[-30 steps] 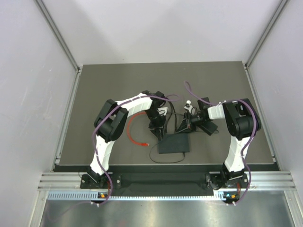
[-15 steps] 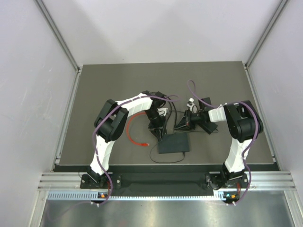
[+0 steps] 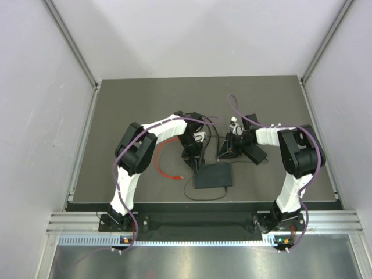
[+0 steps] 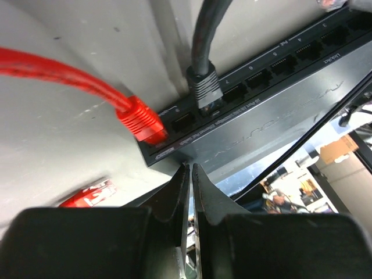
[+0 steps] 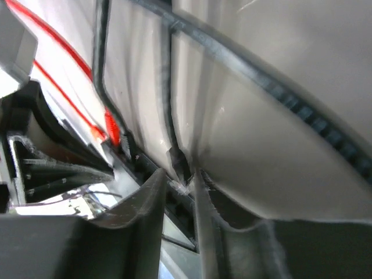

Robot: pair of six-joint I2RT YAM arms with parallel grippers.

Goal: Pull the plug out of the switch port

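The switch (image 3: 214, 176) lies flat on the mat near the front; its port row (image 4: 273, 64) runs along one long edge. A red plug (image 4: 139, 119) sits in the end port, and a grey-black plug (image 4: 204, 87) sits two ports along. My left gripper (image 4: 190, 168) is shut and empty, its tips resting on the switch's top by the red plug. My right gripper (image 5: 180, 180) is at the port edge, jaws narrowly apart. The clear tip of a plug (image 5: 185, 187) on a black cable (image 5: 170, 116) lies between them.
The red cable (image 3: 161, 158) curves left of the switch, and its loose red end (image 4: 87, 195) lies on the mat. A black power brick (image 3: 254, 152) sits to the right under the right arm. A thin black cord loops in front of the switch (image 3: 203, 197).
My right arm's wrist has swung slightly back and left, and its jaws have parted a little. The left arm and the switch have not moved.
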